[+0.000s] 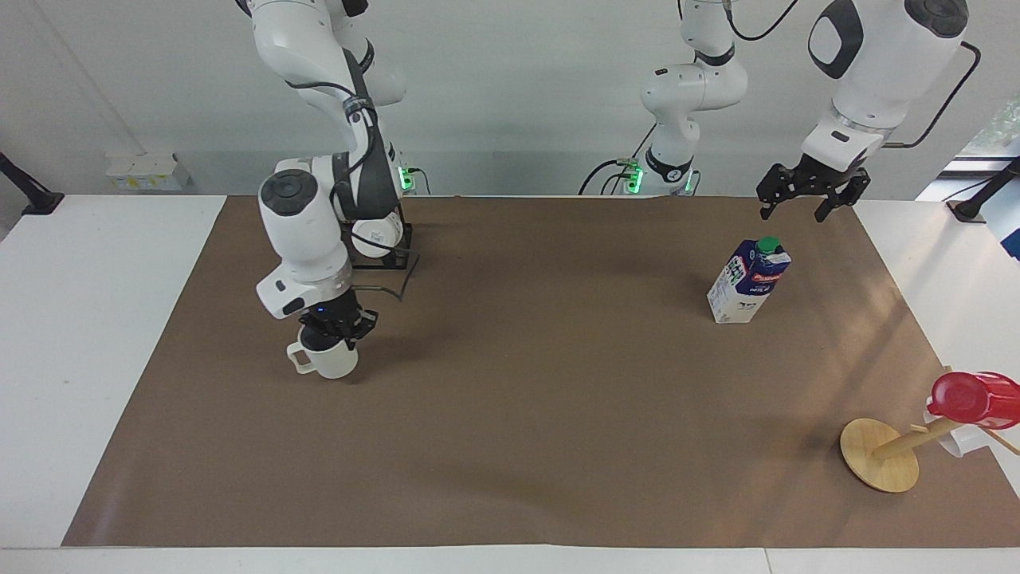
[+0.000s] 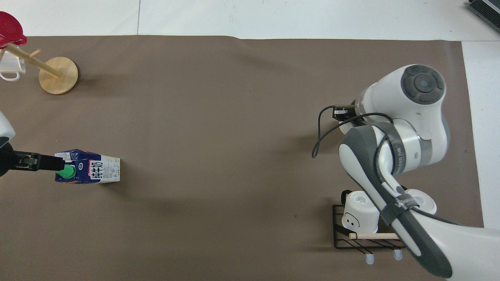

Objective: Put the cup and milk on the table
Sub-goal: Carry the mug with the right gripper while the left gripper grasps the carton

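Note:
The cream-white cup [image 1: 329, 361] hangs low over the brown sheet of the table [image 1: 80, 319], toward the right arm's end. My right gripper [image 1: 338, 333] comes down from above and is shut on the cup's rim, with the handle pointing toward the table's end. I cannot tell whether the cup's base touches the sheet. In the overhead view the right arm hides most of the cup. The milk [image 1: 749, 279] stands upright on the sheet toward the left arm's end. My left gripper [image 1: 802, 204] hangs open in the air close to the milk [image 2: 88, 171], apart from it.
A black wire rack [image 2: 367, 240] with two white mugs [image 2: 357, 212] sits near the right arm's base. A wooden mug tree [image 1: 880, 454] carries a shiny red cup [image 1: 972, 397] at the table's corner farthest from the robots, at the left arm's end.

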